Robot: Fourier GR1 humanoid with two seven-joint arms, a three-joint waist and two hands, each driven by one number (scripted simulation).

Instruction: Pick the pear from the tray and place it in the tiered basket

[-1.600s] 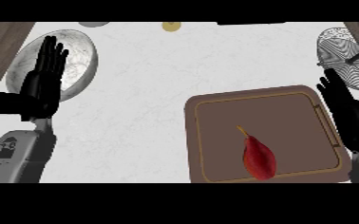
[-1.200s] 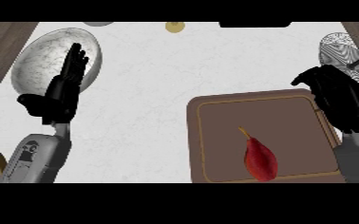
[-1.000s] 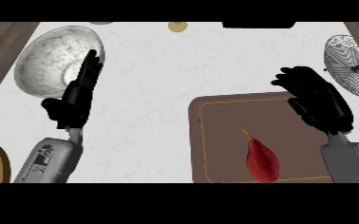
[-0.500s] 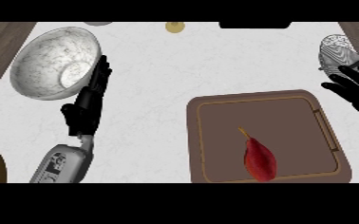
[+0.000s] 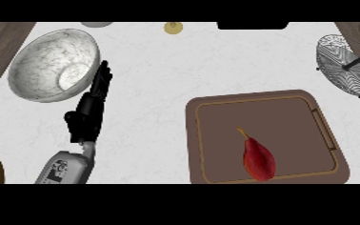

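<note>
The pear (image 5: 258, 157) lies at six o'clock on the tray (image 5: 191, 143) while the left hand (image 5: 90, 109) rests straight-fingered at nine, so a grasp should close round its broad belly.

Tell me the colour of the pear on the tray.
The pear is dark red, best seen in the head view.

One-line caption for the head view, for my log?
Red pear lies on the brown tray; left hand open beside the marbled bowl; tiered basket at right edge; right hand out of view.
</note>
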